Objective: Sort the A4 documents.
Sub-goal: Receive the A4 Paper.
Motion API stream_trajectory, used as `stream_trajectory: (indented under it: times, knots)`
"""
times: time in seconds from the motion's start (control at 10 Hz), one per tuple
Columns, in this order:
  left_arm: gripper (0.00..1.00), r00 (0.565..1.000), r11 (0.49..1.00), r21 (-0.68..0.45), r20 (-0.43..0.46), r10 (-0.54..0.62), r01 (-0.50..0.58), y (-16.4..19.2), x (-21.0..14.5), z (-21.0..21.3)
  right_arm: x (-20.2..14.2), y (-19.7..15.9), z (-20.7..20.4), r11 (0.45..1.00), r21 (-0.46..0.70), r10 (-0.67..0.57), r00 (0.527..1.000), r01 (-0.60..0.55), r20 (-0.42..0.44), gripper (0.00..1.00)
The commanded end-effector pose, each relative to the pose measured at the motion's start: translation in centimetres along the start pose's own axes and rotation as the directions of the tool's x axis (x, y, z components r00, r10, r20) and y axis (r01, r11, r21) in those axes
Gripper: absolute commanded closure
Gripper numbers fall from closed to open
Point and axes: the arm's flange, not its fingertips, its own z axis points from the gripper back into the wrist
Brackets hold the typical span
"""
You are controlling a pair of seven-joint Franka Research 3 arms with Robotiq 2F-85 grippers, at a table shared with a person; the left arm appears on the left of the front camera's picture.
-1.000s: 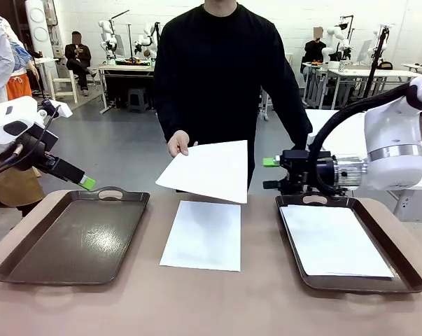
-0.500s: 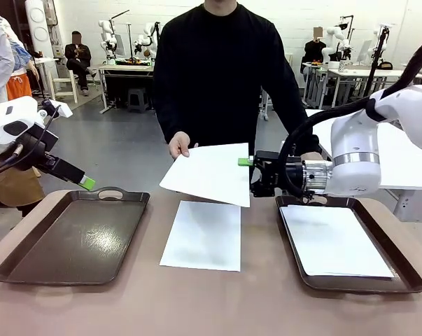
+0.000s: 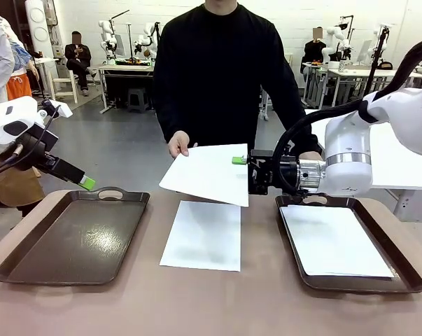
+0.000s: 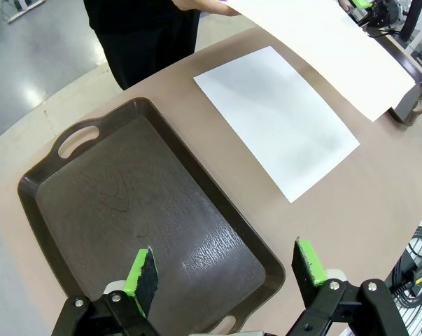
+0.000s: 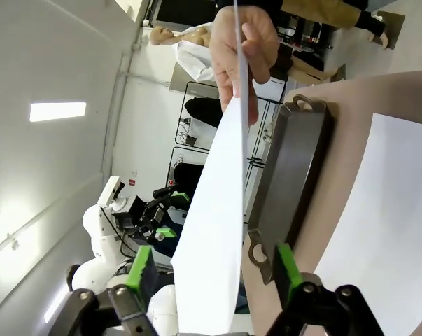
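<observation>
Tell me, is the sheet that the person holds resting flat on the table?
No, the person's hand holds the sheet up in the air, above the table.

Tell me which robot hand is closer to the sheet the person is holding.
Right. The right hand straddles the held sheet at its edge; the left hand hovers apart, over the left tray.

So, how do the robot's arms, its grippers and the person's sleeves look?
The left arm and right arm are white with rounded shells; a thick black cable loops along the right one. The left gripper and right gripper are black with green pads. The person's sleeves are long and black.
</observation>
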Motion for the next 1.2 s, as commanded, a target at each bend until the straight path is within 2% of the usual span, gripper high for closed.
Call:
stream_trajectory:
  times: [0.0,0.1,0.2,0.3,0.4,0.5,0.6,0.8,1.1]
  knots:
    - [0.00,1.000,1.000,-0.008,0.004,0.003,-0.002,0.24,-0.09,-0.06,0.75,-0.50,-0.22,1.000,0.022,0.000,0.999,0.000,0.032,0.31]
    - [0.00,1.000,1.000,-0.008,0.004,0.003,-0.002,0.24,-0.09,-0.06,0.79,-0.57,-0.19,1.000,0.023,-0.004,0.999,0.003,0.034,0.36]
    - [0.00,1.000,1.000,-0.008,0.004,0.003,-0.002,0.24,-0.09,-0.06,0.81,-0.55,-0.14,1.000,0.024,-0.006,0.999,0.005,0.035,0.49]
    - [0.00,1.000,1.000,-0.008,0.004,0.003,-0.002,0.24,-0.09,-0.06,0.87,-0.50,-0.16,1.000,0.024,-0.005,0.999,0.004,0.036,0.54]
    - [0.00,1.000,1.000,-0.008,0.004,0.003,-0.002,0.24,-0.09,-0.06,0.92,-0.48,-0.18,1.000,0.024,-0.005,0.999,0.004,0.037,0.67]
    - [0.00,1.000,1.000,-0.008,0.004,0.003,-0.002,0.24,-0.09,-0.06,0.94,-0.36,-0.22,1.000,0.025,-0.008,0.999,0.007,0.034,0.72]
    - [0.00,1.000,1.000,-0.008,0.004,0.003,-0.002,0.24,-0.09,-0.06,0.97,-0.21,-0.32,1.000,0.027,-0.007,0.999,0.006,0.031,0.86]
    - [0.00,1.000,1.000,-0.008,0.004,0.003,-0.002,0.24,-0.09,-0.06,1.05,-0.01,-0.40,1.000,0.029,-0.004,1.000,0.003,0.028,1.00]
    - [0.00,1.000,1.000,-0.008,0.004,0.003,-0.002,0.24,-0.09,-0.06,0.93,-0.13,-0.44,1.000,0.031,-0.004,1.000,0.003,0.024,1.00]
